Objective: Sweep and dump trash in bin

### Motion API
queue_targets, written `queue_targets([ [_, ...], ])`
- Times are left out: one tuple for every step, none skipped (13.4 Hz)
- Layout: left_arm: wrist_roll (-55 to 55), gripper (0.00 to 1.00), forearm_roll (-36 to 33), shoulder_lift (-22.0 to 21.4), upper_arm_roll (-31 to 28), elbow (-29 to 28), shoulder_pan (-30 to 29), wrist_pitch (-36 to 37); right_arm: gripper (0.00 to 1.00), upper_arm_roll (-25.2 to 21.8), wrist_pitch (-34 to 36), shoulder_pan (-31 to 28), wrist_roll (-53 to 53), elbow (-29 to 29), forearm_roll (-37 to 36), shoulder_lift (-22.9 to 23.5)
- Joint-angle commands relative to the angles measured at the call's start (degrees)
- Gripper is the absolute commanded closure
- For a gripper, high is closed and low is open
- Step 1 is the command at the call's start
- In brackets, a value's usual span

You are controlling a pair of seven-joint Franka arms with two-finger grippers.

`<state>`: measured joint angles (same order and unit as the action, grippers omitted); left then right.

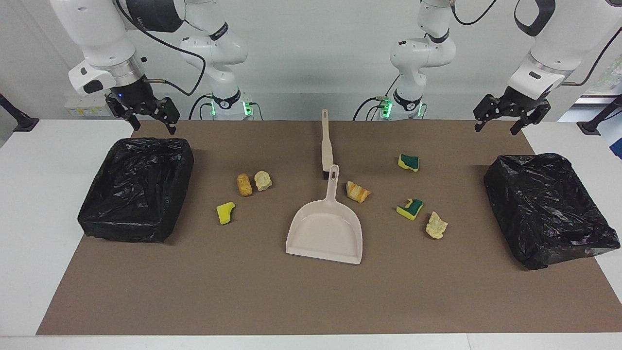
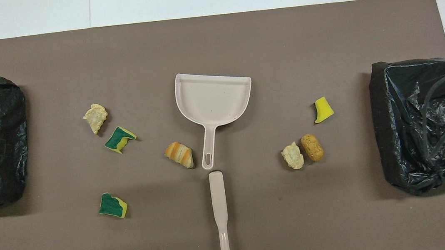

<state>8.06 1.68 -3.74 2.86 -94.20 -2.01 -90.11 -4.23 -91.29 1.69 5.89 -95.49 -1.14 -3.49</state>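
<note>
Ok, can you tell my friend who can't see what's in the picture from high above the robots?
A beige dustpan lies mid-mat with a beige brush just nearer the robots, its head almost touching the dustpan handle. Seven scraps of trash are scattered either side of the dustpan. A black-bagged bin sits at each end.

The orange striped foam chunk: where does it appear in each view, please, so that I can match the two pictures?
Facing view: the orange striped foam chunk lies near the middle, just right of the dustpan handle.
Overhead view: the chunk lies near the middle, just left of the dustpan handle.
Shared landmark: the dustpan handle's end, which almost meets the brush head in both views.
</note>
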Motion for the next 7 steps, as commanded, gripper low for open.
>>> queue_targets([
  [-0.41, 0.00, 0.43, -0.13, 0.13, 0.95, 0.08, 0.73, 0.00, -0.17, -0.65, -0.20, -1.84, -0.75, 0.26, -0.64],
  [-0.23, 0.00, 0.43, -0.31, 0.22, 0.86, 0.16, 0.37, 0.00, -0.17, -0.82, -0.20, -1.85, -0.75, 0.26, -0.56],
  [-0.15, 0.00, 0.43, -0.48, 0.31, 0.86, 0.16, 0.37, 0.00, -0.17, -1.08, -0.20, -1.85, -0.75, 0.26, -0.56],
  [0.12, 0.00, 0.43, -0.48, 0.39, 0.86, 0.16, 0.28, 0.00, -0.08, -0.99, -0.20, -1.85, -0.75, 0.26, -0.56],
  [0.29, 0.00, 0.43, -0.48, 0.31, 0.86, 0.08, 0.28, 0.00, -0.08, -0.82, -0.20, -1.85, -0.75, 0.26, -0.64],
  [0.47, 0.00, 0.43, -0.66, 0.22, 0.69, 0.08, 0.37, 0.00, -0.08, -0.64, -0.20, -1.85, -0.75, 0.26, -0.64],
  [0.38, 0.00, 0.52, -1.27, 0.22, 0.42, 0.16, 0.46, 0.00, -0.16, -0.47, -0.20, -1.85, -0.75, 0.35, -0.64],
])
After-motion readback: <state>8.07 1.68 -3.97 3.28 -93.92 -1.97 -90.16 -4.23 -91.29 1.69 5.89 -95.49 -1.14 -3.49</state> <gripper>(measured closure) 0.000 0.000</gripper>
